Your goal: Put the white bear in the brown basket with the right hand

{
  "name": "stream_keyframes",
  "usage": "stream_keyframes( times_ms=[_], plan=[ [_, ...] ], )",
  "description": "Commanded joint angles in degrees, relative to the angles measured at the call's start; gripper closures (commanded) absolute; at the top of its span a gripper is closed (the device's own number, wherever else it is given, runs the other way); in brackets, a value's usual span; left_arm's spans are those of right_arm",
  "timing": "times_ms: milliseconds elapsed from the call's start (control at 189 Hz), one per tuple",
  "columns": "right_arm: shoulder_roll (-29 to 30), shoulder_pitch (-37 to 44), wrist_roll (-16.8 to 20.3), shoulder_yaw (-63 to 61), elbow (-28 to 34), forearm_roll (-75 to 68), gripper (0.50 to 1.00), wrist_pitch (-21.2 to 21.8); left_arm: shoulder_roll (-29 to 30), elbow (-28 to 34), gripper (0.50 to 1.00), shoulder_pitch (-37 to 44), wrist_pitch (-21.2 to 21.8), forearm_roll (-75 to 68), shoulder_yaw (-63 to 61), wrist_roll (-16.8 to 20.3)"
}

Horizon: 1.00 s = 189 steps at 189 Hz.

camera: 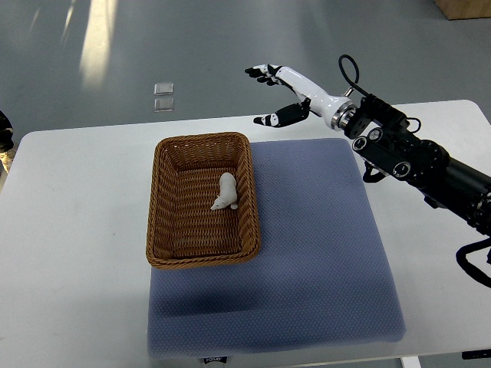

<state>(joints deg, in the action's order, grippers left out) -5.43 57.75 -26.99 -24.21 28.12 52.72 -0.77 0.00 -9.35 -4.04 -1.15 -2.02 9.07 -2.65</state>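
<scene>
The small white bear toy (225, 192) is lying inside the brown woven wicker basket (164, 222) near its right wall. The right robot hand (276, 95) is hovering released over the worktop's (77, 230) far edge; probably only a careless swing could be clipping the basket rim.

White table (77, 230) fills most of the frame, its far edge running across the upper part with grey floor (192, 46) beyond. Flat on it lies a blue-grey mat (322, 261), spreading from the centre down to the lower right, its bottom edge close to the table's near edge. The brown basket (202, 261) sits left of centre, its right part on the mat, its left part along the mat's left edge.
</scene>
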Motion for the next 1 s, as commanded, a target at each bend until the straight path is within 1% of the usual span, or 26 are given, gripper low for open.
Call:
stream_keyframes(
  times_ms=[0,69,132,164,265,349,704,995],
  plan=[
    [-1.69,-2.9,2.64,-4.52,0.01,-8.32,0.605,-0.11,0.0,-0.14,0.5,0.0,0.01,0.0,0.07,0.01],
    [-2.57,-4.57,3.52,-7.25,0.01,-14.22,0.603,-0.11,0.0,-0.23,0.5,0.0,0.01,0.0,0.07,0.01],
    [-2.66,-5.89,4.31,-10.41,0.01,-21.86,0.587,-0.11,0.0,-0.23,0.5,0.0,0.01,0.0,0.07,0.01],
    [-2.74,-6.33,4.75,-11.29,0.01,-24.93,0.587,-0.11,0.0,-0.23,0.5,0.0,0.01,0.0,0.07,-0.08],
    [-3.45,-7.47,6.07,-11.91,0.01,-32.94,0.585,-0.2,0.0,-0.14,0.5,0.0,0.01,0.0,0.16,0.01],
    [-4.5,-8.35,6.16,-11.91,0.01,-38.47,0.579,-0.11,0.0,-0.23,0.5,0.0,0.01,0.0,0.16,-0.08],
    [-5.38,-8.97,6.25,-12.0,0.01,-54.12,0.576,0.5,0.0,-0.14,0.5,0.0,0.01,0.0,0.16,0.01],
    [-4.68,-10.02,5.98,-11.91,0.01,-54.74,0.576,0.59,0.0,-0.23,0.5,0.0,0.01,0.0,0.25,0.01]
  ],
)
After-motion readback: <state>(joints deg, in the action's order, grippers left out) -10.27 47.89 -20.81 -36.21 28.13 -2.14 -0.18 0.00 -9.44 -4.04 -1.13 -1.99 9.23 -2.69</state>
